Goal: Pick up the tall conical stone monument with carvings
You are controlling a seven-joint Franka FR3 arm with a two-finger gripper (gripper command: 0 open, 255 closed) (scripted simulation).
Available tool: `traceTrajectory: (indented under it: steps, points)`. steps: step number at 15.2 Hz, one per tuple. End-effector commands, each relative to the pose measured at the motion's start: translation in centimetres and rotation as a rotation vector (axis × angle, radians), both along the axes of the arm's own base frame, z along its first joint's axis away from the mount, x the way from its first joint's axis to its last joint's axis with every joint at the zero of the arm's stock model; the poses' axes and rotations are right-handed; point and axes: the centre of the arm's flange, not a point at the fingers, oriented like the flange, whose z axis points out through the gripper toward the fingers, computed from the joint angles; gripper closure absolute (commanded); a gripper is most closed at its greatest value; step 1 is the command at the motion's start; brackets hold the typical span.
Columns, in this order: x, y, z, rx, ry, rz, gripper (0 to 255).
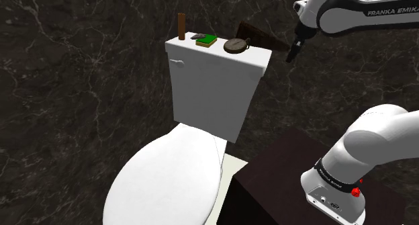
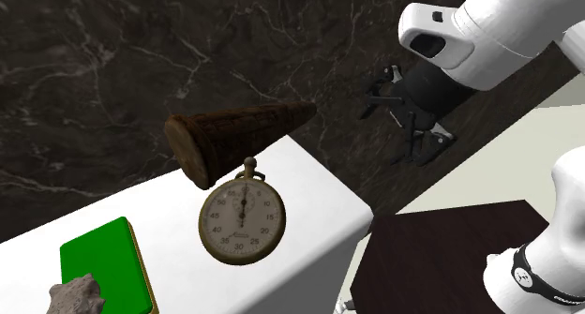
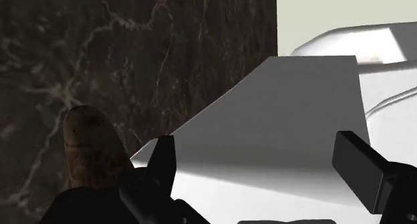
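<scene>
We see the gripper spread wide and empty; the brown cone lies on its side just outside its jaws.

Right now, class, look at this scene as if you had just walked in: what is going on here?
A white robot arm is after the brown cone, which lies on its side on the white toilet tank lid, beside the dark marbled wall. The jaws stand open and empty in the air, just off the lid's end near the cone's tip, not touching it. A stopwatch, a green block and a rough stone also sit on the lid.
</scene>
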Motion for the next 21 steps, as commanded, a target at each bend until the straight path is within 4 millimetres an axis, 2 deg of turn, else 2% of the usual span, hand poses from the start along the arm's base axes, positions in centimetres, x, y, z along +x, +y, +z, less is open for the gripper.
traceTrajectory:
  steps: [1, 6, 12, 13, 20, 21]
  points:
    - [1.1, -1.1, -0.5, -0.066, -0.039, 0.054, 0]
    - [4.1, -4.2, -1.4, -0.219, -0.13, 0.174, 0]
    - [8.2, -7.5, -1.5, -0.404, -0.238, 0.318, 0]
    - [8.5, -7.7, -1.5, -0.417, -0.245, 0.328, 0]
    - [8.5, -7.7, -5.5, -0.417, -0.245, 0.328, 0]
    - [8.5, -7.7, -5.5, -0.417, -0.245, 0.328, 0]
